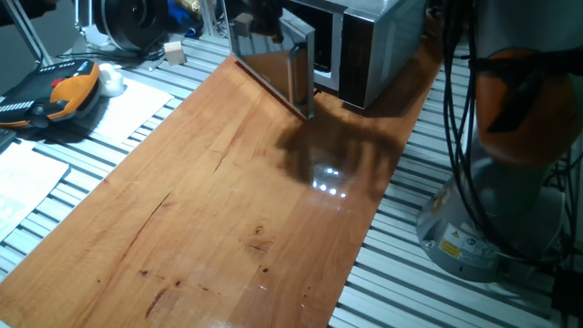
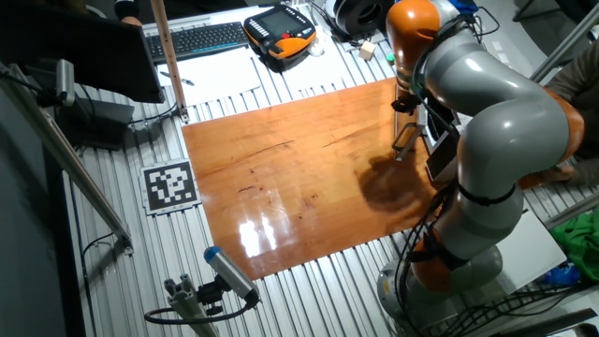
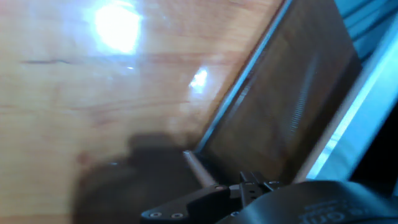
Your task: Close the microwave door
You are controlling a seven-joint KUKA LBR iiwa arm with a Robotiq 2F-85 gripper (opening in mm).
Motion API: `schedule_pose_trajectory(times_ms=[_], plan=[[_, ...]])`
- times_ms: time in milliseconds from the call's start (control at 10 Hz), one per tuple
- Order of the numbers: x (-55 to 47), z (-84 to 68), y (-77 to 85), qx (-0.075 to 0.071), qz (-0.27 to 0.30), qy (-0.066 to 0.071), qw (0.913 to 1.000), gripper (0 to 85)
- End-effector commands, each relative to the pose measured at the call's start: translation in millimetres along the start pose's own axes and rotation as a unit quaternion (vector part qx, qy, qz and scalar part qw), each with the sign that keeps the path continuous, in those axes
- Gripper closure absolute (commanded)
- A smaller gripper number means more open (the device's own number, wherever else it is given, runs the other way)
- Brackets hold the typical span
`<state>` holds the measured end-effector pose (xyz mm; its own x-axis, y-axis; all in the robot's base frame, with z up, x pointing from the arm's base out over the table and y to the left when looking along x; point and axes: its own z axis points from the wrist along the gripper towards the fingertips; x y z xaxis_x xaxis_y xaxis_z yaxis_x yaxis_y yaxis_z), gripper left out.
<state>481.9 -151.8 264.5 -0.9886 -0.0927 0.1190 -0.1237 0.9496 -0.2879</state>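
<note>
While one microwave door (image 1: 273, 66) stands open, one tool (image 1: 260, 20) above.

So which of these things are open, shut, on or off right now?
microwave door: open, swung out from the casing over the wooden board.
microwave: front uncovered, the inside too dark to read.
tool: at the top edge of the door; its fingers are shut.
handheld controller: lying on the table, screen state not readable.

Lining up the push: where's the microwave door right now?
In one fixed view, the microwave door stands swung open at the wooden board's far end, left of the silver casing.
</note>
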Motion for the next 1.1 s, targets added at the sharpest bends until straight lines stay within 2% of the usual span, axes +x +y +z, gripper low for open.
schedule_pose_trajectory(times_ms=[0,200,300,400,500,700,900,1000], plan=[[7.2,16.1,-55.0,0.001,-0.003,0.001,1.0,85.0],[15.9,18.6,-68.7,0.011,-0.014,0.003,0.9998,85.0],[22.0,21.7,-74.9,0.02,-0.019,0.005,0.9996,85.0],[25.9,24.6,-77.6,0.03,-0.024,0.005,0.9992,85.0],[29.8,28.2,-79.6,0.033,-0.025,0.002,0.9991,85.0],[34.2,30.1,-83.0,0.05,-0.036,0.001,0.9981,85.0],[34.1,30.1,-83.0,0.06,-0.05,0.005,0.997,85.0],[34.1,30.0,-82.9,0.06,-0.061,0.007,0.9963,85.0]])
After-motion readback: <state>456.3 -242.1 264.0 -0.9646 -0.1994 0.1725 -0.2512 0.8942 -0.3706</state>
